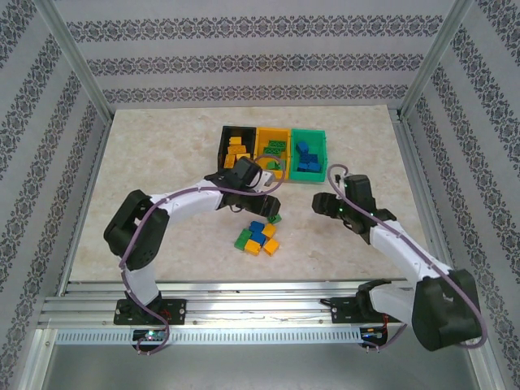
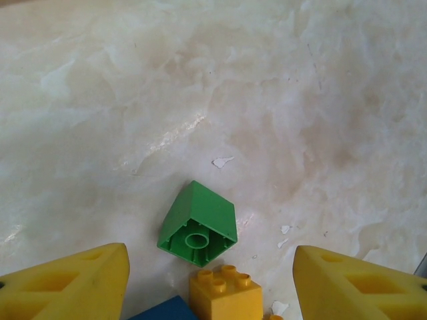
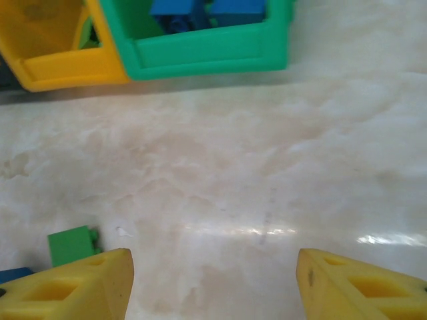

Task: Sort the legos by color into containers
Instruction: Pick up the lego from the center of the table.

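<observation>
Bright, even, lit from above. Faint soft shadows on the table [image 1: 162, 162]. In the right wrist view, white glare streak across the table's near part, blur toward its far edge. Crisp in the left wrist view.

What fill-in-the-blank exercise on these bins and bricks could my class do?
1. The green bin holds bricks coloured ____.
2. The yellow-orange bin holds bricks coloured ____.
3. The left gripper hovers over a green brick, its jaws ____.
4. In the top view, the black bin stands at the ____ end of the row.

Missing words: blue; green; open; left.
</observation>
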You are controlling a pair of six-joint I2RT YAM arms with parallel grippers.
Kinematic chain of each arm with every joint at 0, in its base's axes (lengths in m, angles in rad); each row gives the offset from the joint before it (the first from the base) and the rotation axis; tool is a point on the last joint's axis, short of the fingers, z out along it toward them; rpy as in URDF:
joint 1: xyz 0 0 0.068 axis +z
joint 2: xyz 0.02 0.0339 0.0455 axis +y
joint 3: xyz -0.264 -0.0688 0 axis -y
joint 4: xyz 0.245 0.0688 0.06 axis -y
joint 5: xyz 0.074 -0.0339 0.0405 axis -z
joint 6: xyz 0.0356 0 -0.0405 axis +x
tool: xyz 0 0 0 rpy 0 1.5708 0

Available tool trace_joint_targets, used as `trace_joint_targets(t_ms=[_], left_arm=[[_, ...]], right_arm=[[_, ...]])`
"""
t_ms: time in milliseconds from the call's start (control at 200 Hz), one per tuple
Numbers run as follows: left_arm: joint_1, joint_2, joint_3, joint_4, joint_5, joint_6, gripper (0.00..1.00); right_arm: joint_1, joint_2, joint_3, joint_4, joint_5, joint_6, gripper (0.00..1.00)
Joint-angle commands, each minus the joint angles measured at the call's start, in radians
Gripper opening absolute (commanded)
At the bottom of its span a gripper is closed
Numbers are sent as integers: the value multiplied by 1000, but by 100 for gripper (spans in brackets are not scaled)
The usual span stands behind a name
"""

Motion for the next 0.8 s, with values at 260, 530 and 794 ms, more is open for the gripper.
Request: trace_joint_targets(t_ms=[260, 530, 794], left_arm=[[-88, 191, 253, -359, -109, 256, 65], [-97, 246, 283, -392, -162, 274, 65], [-101, 292, 324, -380, -171, 260, 58]], right_arm=[[-88, -23, -119, 83, -33, 40, 66], [-86, 12, -112, 98, -49, 35, 66], [-86, 14, -118, 108, -45, 36, 66]])
